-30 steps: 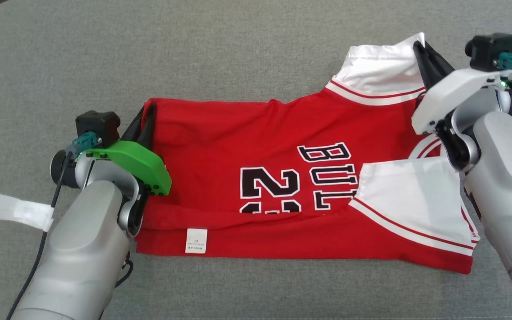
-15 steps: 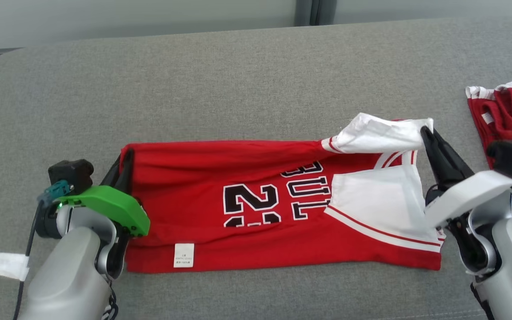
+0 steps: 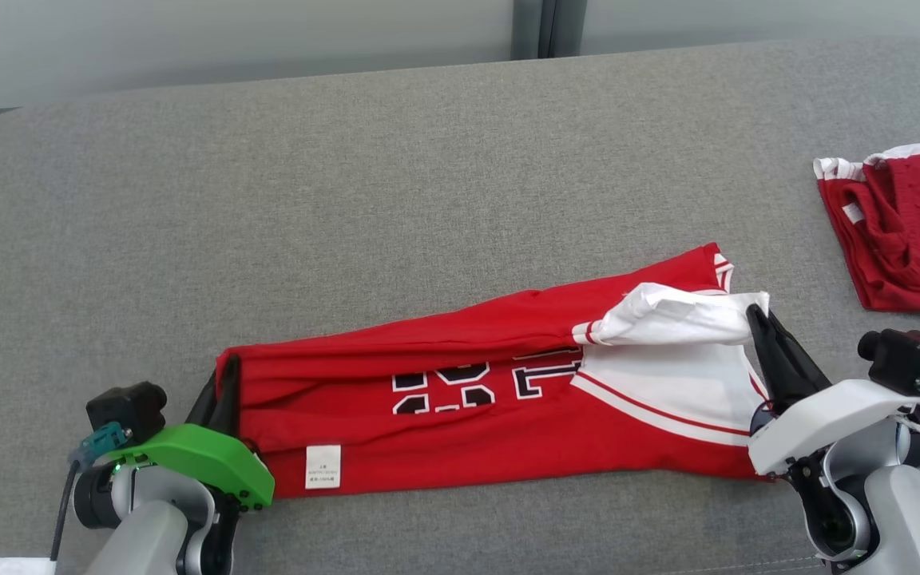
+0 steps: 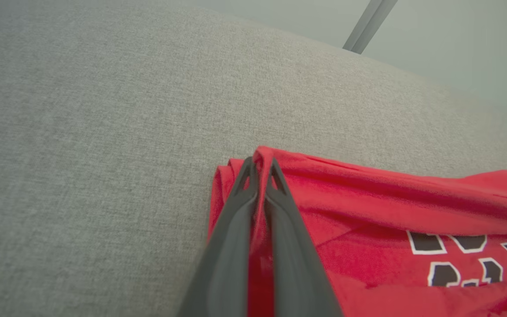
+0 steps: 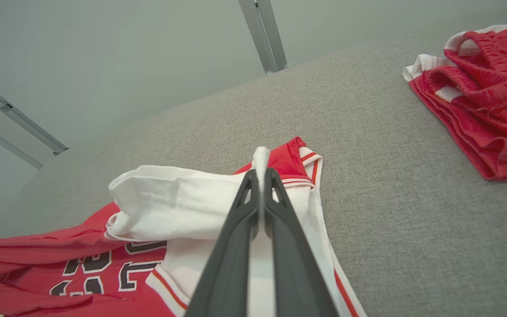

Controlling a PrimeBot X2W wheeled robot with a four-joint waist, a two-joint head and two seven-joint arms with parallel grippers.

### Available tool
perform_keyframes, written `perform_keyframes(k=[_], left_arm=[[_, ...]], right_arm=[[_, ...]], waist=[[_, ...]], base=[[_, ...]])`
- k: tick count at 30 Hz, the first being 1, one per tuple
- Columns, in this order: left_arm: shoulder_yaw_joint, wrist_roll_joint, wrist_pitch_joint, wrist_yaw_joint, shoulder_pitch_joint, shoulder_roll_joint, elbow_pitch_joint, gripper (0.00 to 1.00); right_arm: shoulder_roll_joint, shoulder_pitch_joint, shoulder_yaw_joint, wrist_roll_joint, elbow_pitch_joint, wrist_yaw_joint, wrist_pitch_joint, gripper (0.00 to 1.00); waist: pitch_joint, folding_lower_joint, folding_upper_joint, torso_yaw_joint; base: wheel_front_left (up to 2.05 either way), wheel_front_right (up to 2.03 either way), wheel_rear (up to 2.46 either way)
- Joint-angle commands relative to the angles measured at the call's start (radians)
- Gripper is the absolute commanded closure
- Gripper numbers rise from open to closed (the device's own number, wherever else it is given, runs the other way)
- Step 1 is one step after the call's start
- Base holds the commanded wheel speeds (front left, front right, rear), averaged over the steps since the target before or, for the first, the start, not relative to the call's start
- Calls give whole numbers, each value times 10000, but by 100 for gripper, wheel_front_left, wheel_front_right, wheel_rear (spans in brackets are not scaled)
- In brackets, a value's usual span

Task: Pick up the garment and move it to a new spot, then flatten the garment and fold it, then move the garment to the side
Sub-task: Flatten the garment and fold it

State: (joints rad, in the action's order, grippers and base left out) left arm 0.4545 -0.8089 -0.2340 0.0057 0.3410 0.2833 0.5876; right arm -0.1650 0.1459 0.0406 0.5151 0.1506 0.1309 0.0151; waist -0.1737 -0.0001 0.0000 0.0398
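The jersey [image 3: 468, 415] lies half-folded near the front of the table [image 3: 428, 160], its long axis running left to right between the 2 arms. The left end effector [image 3: 224, 377] is pinched shut on the red hem corner. The right end effector [image 3: 755, 318] is pinched shut on the white shoulder corner. Each arm is nearest its own end, so the fold likely runs along that axis.
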Motion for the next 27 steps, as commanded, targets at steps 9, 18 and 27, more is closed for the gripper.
perform_keyframes(k=[9, 18, 27], left_arm=[[-214, -53, -212, 281, -711, -162, -393, 0], [-949, -137, -318, 679, -1809, -271, -1506, 0], [-2025, 900, -314, 1362, -2754, -228, -3332, 0]], right_arm=[[216, -420, -58, -5, 599, -3, -483, 0], [353, -1161, -428, -107, 579, -1, -799, 0], [414, -1491, -964, -366, 341, -1, -649, 0]], waist=[[183, 1, 0, 71], [471, 1, 0, -42], [874, 1, 0, 6]], base=[[0, 0, 0], [0, 0, 0], [0, 0, 0]])
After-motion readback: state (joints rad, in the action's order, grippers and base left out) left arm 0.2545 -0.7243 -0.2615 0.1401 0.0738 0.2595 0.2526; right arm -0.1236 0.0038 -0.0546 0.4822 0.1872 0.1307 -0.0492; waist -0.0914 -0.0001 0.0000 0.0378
